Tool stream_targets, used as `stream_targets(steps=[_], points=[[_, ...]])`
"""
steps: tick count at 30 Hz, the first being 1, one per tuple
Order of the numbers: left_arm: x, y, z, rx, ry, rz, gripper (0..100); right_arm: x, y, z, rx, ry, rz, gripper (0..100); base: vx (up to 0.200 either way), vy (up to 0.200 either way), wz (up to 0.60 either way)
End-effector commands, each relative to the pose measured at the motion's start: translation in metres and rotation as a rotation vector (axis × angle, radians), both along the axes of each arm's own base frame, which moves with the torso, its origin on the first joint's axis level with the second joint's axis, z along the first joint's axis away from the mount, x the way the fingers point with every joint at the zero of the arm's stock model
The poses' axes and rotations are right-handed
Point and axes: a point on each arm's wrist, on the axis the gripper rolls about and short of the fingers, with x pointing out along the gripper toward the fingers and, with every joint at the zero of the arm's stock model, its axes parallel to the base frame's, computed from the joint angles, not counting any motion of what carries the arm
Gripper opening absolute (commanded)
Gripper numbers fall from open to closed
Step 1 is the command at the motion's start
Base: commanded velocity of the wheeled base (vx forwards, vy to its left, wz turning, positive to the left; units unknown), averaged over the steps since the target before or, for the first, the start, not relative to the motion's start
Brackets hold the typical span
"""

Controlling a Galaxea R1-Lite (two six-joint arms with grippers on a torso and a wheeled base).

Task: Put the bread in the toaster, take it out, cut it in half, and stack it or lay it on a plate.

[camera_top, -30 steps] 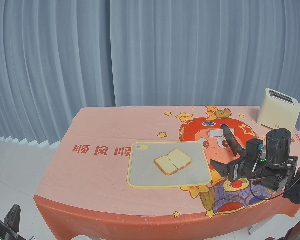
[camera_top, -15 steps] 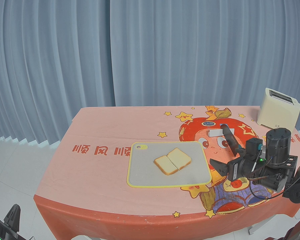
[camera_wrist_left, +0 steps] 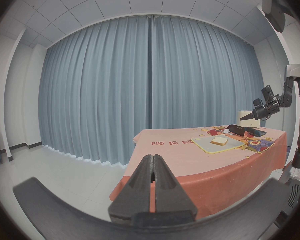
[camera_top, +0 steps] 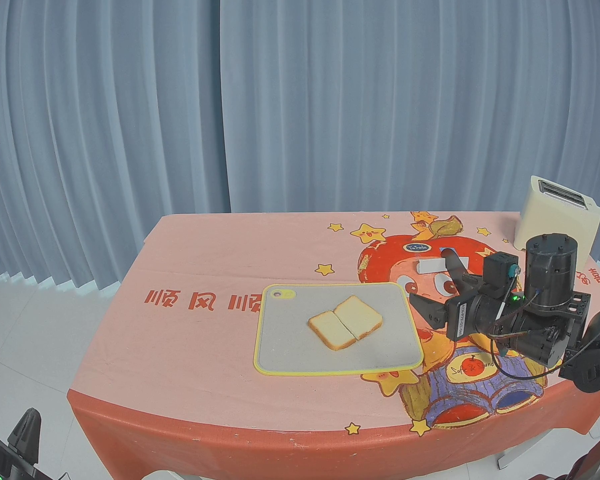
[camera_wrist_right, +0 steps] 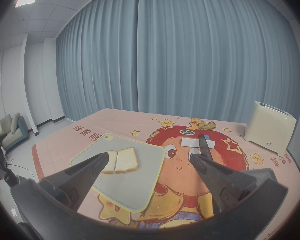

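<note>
Two bread halves (camera_top: 345,322) lie cut on the cutting board (camera_top: 293,348) — plating outstanding; right gripper (camera_top: 431,276) fingers wide, left gripper (camera_wrist_left: 152,157) fingers closed.

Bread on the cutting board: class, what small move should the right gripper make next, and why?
Probably ease the right gripper left and down over the bread half nearest it. The bread lies already cut in two on the cutting board, the knife rests on the table, and the gripper hovers open and empty beside the board, so lifting a half seems next.
</note>
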Motion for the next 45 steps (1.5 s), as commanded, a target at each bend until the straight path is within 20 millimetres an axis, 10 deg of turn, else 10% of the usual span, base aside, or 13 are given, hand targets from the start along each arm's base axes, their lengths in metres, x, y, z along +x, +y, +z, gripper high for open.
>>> stream_targets(steps=[1, 45], points=[[0.001, 0.0, -0.005, 0.001, 0.018, -0.001, 0, 0.006, 0.006, -0.005, -0.012, 0.014, 0.01, 100, 0.0, 0.0, 0.0], [0.001, 0.0, -0.005, 0.001, 0.018, -0.001, 0, 0.079, 0.036, -0.066, -0.124, 0.202, -0.033, 100, 0.0, 0.0, 0.0]])
